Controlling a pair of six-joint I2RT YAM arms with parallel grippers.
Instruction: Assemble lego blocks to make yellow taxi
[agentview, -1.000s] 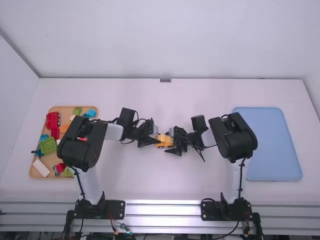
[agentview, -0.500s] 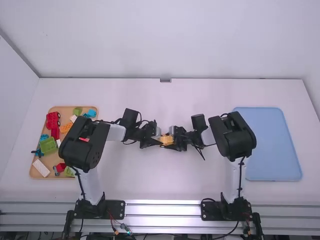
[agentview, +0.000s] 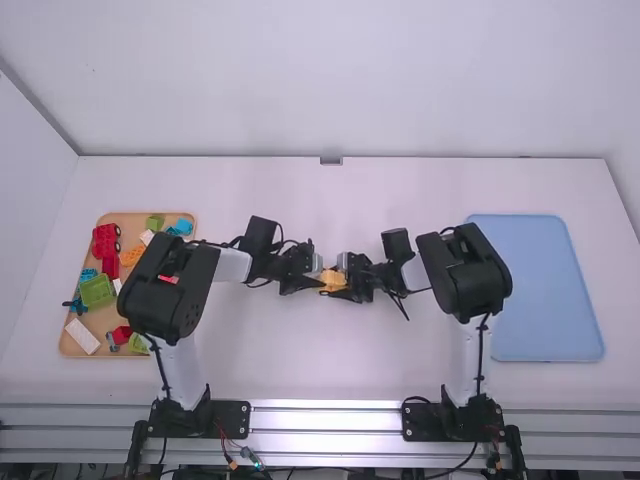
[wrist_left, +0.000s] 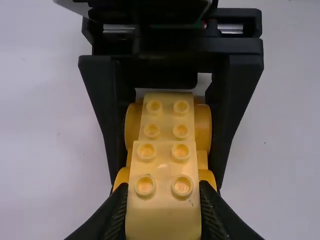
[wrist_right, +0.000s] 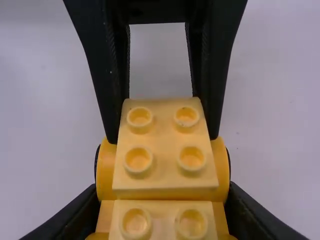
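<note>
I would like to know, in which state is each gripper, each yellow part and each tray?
left gripper: shut on yellow block
right gripper: shut on yellow base
yellow block: atop yellow base; full seating unclear
yellow base: upright, studs up
wooden tray: holding coloured pieces
blue tray: lying flat

From my distant operating station, I bring my left gripper (agentview: 317, 281) and right gripper (agentview: 352, 286) together over the middle of the desk (agentview: 450, 375), the yellow blocks (agentview: 333, 281) between them. By the desk's left edge, the black joint of my left arm overhangs a wooden tray (agentview: 125, 219). A red block (agentview: 106, 240) and green block (agentview: 97, 290) sit along the tray's left side, a white block (agentview: 82, 336) at its near left corner, a blue block (agentview: 183, 226) at its far right. A blue mat (agentview: 545, 290) lies toward the desk's right edge.
</note>
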